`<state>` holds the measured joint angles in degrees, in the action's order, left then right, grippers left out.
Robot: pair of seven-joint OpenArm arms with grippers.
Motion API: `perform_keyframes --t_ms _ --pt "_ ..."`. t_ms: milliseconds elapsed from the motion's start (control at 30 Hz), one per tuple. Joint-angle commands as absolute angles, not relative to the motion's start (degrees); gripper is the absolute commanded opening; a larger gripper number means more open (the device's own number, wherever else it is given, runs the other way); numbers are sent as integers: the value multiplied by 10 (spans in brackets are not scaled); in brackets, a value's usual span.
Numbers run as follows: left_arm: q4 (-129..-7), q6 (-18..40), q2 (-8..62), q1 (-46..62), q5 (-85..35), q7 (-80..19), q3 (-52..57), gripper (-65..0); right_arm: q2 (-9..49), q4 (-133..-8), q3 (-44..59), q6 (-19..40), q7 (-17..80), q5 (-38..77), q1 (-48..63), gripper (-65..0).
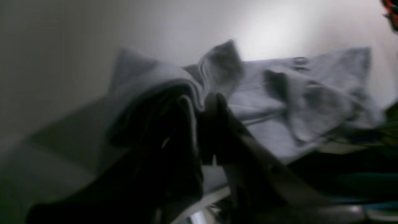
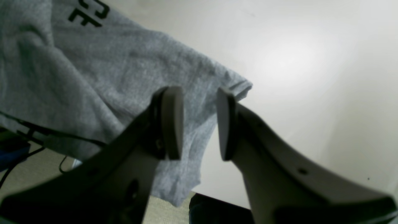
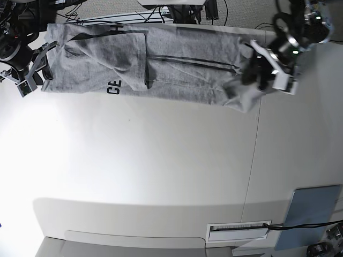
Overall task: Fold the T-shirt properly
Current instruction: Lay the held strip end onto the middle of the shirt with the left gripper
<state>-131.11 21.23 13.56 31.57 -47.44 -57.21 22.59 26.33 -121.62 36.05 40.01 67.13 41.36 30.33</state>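
While spread along the worktop's (image 3: 161, 176) far edge, T-shirt (image 3: 177, 69) mid-fold: left fingers (image 1: 214, 102) pinched on its hem, right fingers (image 2: 199, 124) apart beside its sleeve, gripping nothing. Next probably: left fingers release the hem.

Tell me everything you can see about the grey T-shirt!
The T-shirt is soft heather-grey cloth with black block letters. It lies stretched along the far edge of the white table, rumpled and partly folded over. The left gripper pinches one end shut; the right gripper is open by the other end.
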Motion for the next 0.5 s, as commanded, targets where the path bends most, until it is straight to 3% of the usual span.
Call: perform_keyframes --t_ms 0,467 --pt "-1317 210 134 317 -481 -559 204 -650 273 -1225 367 400 661 417 303 -461" --pt "-1237 47 131 266 -265 -463 -127 -650 273 -1225 367 400 662 418 303 -461"
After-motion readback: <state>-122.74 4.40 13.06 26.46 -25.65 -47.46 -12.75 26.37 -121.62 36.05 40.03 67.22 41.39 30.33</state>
